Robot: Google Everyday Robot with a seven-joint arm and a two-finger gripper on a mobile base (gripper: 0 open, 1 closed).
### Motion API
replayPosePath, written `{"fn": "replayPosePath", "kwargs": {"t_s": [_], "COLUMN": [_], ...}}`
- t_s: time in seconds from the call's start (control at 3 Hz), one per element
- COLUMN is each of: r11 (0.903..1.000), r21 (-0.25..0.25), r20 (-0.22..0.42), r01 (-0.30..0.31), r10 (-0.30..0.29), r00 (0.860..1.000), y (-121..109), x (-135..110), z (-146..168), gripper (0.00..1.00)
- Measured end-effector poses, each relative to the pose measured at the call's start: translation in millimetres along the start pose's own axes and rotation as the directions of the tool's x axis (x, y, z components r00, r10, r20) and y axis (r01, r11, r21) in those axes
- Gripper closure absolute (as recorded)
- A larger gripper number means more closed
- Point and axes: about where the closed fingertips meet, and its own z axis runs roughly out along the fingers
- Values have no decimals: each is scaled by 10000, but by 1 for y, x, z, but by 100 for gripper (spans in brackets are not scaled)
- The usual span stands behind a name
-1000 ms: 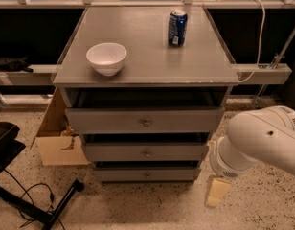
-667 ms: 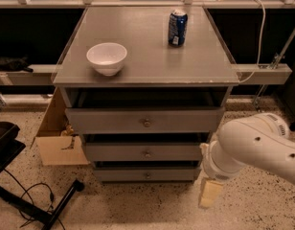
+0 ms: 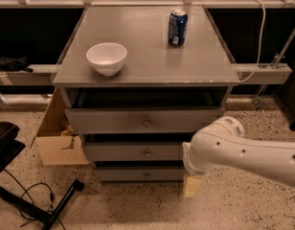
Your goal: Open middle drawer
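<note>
Middle drawer (image 3: 123,152) is the 2nd of 3 grey drawers in the cabinet, btwn the taller top drawer (image 3: 104,121) and the slimmer bottom drawer (image 3: 123,175). I count 3 round knobs, 1 per drawer, all in a vertical line at centre; the middle one's knob (image 3: 146,153) is in plain view. Its front sits further back than the top drawer's front, which juts fwd with a dark gap above it. The right end of the middle front is hidden behind my arm (image 3: 233,150).

Gripper (image 3: 192,186) hangs low at the cabinet's front right corner, just above the floor (image 3: 138,205), beside the right end of the bottom drawer and below the middle one. It's not on any knob. I see only 1 pale block-like piece under the white wrist, so I can't tell how the jaws are set, or whether they have hold of anything.

On the tabletop (image 3: 147,75): 1 white bowl (image 3: 107,57) front-left, 1 blue can (image 3: 177,28) upright at back-right, well apart. 1 cardboard box (image 3: 56,143) leans against the cabinet's left side.
</note>
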Motion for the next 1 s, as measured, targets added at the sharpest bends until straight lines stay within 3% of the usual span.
{"fn": "replayPosePath", "kwargs": {"t_s": [1.0], "r11": [9993], "r21": [353], "r20": [-439], "r01": [137], "r10": [-121], "r00": [9990], "y": [-49], "x": [-12], "z": [85], "gripper": [0]}}
